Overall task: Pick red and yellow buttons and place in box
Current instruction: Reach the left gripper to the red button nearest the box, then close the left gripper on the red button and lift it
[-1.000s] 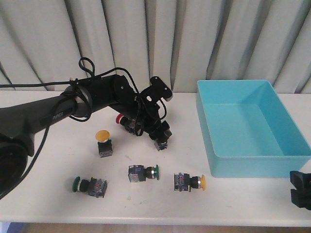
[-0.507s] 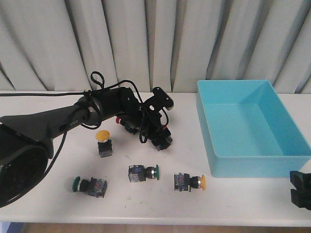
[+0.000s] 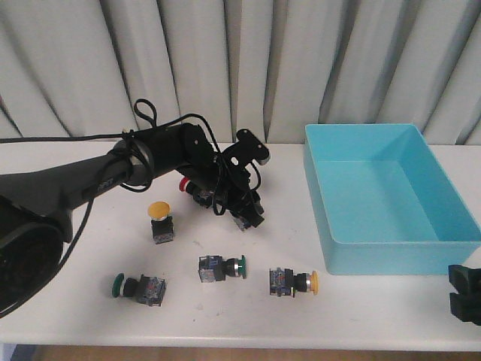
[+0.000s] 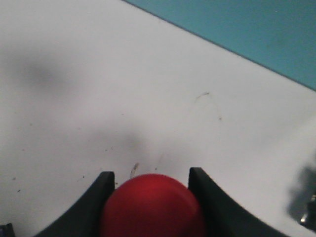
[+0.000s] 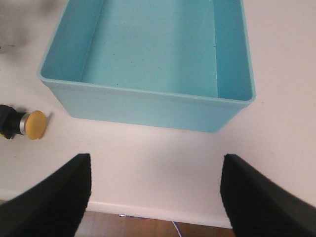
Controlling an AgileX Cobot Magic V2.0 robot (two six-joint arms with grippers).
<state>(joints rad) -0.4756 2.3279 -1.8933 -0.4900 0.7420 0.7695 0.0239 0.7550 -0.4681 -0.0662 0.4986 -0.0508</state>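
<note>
Red button apparently between left gripper fingers.

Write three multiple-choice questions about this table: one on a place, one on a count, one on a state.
1. Where is the box in the front view?
A) left
B) right
C) middle

2. How many yellow buttons are there?
A) one
B) two
C) four

3. The right gripper is:
A) open
B) shut on a button
C) inside the box

Key:
1 B: the box stands at the right side.
2 B: one button is upright and one lies on its side.
3 A: its jaws stand wide apart with nothing between them.
</note>
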